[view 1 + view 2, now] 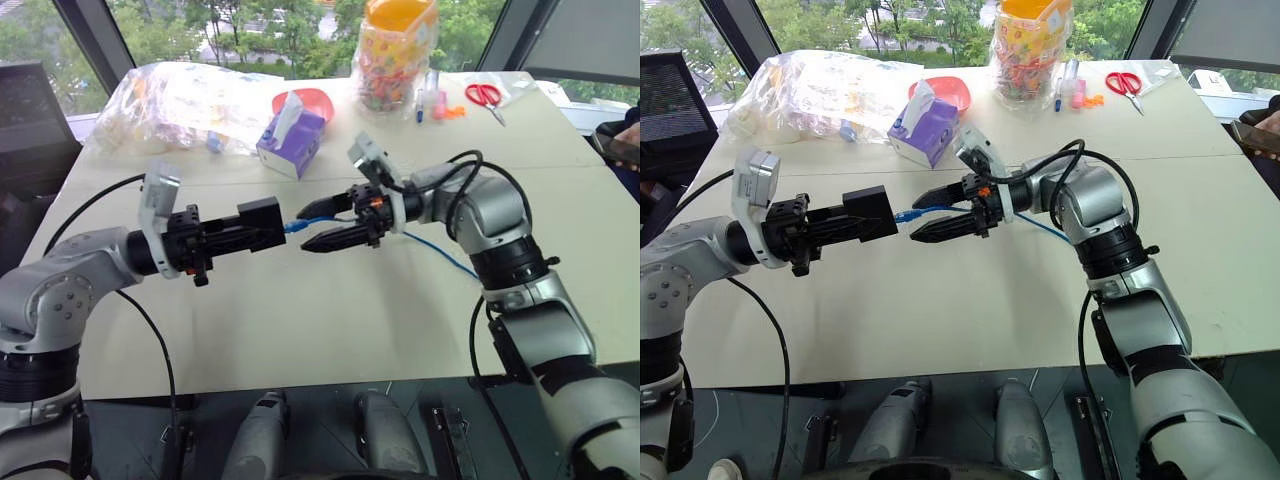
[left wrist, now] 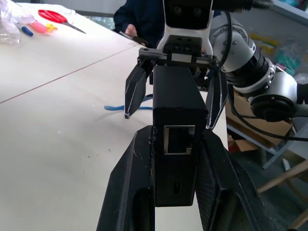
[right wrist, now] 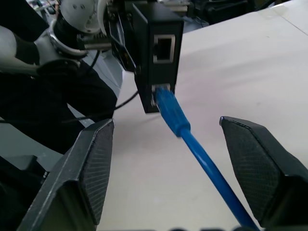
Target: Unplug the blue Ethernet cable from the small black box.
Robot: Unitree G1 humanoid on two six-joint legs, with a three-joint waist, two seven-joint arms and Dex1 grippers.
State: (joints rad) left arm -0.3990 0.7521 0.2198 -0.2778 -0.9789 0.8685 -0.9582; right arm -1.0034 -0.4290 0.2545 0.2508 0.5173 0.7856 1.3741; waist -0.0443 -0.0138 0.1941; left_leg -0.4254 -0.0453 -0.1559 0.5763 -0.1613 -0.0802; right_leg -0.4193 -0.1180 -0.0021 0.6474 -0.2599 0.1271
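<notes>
The left gripper (image 1: 232, 232) is clamped on the black box (image 1: 263, 222), holding it level above the table (image 1: 330, 320) with its ports turned toward the other arm; that pose looks chosen to give a straight line of pull. The blue cable (image 3: 192, 144) is plugged into one port, its boot against the box face, while the port beside it stands empty. From the plug the cable runs back between the right fingers (image 3: 86, 168) and on under the right arm, trailing down to the tabletop.

The right gripper (image 1: 322, 222) faces the box with its fingers spread, one on each side of the cable just behind the plug, touching neither as far as I can tell. Judged from this, the unplugging is not yet done: the next step is likely to close on the boot, and the latch may resist a plain tug.

Well behind, at the table's far side, lie a tissue box (image 1: 290, 140), a plastic bag (image 1: 180, 100), a snack jar (image 1: 397, 50) and scissors (image 1: 485, 97), all clear of the work
</notes>
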